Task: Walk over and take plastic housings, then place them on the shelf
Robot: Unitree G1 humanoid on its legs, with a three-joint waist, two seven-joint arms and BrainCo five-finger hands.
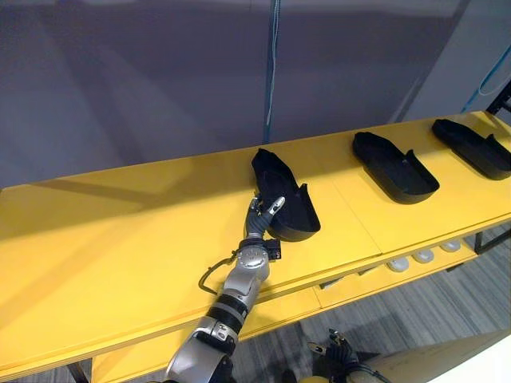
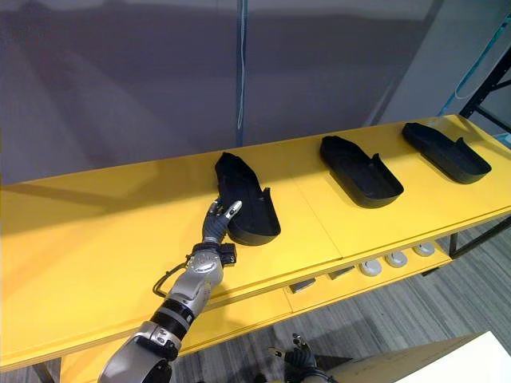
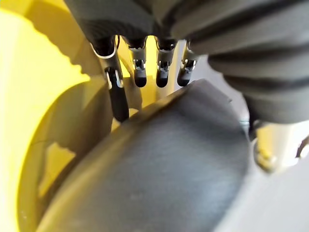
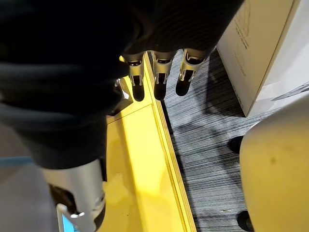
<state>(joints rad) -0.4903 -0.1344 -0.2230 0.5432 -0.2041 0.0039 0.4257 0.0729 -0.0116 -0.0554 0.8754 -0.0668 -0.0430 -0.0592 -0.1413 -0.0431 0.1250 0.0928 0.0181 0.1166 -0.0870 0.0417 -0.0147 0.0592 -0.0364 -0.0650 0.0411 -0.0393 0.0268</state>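
Three black plastic housings lie on the yellow shelf [image 1: 120, 239]: one in the middle [image 1: 287, 199], one to its right [image 1: 395, 167], one at the far right [image 1: 473, 148]. My left hand [image 1: 262, 219] rests against the near left end of the middle housing [image 3: 169, 169]. Its fingers [image 3: 118, 96] reach straight down past the housing's wall, the thumb lies on the near rim, and the hand is open. The housing sits flat on the shelf. Low beside the shelf's front edge, my right hand [image 4: 159, 82] hangs with relaxed, open fingers and holds nothing.
A grey wall with a blue cable [image 1: 271, 72] stands right behind the shelf. A lower yellow level [image 1: 351, 287] with white round parts [image 1: 423, 257] juts out under the front edge. A cardboard box [image 4: 260, 48] stands on the grey floor.
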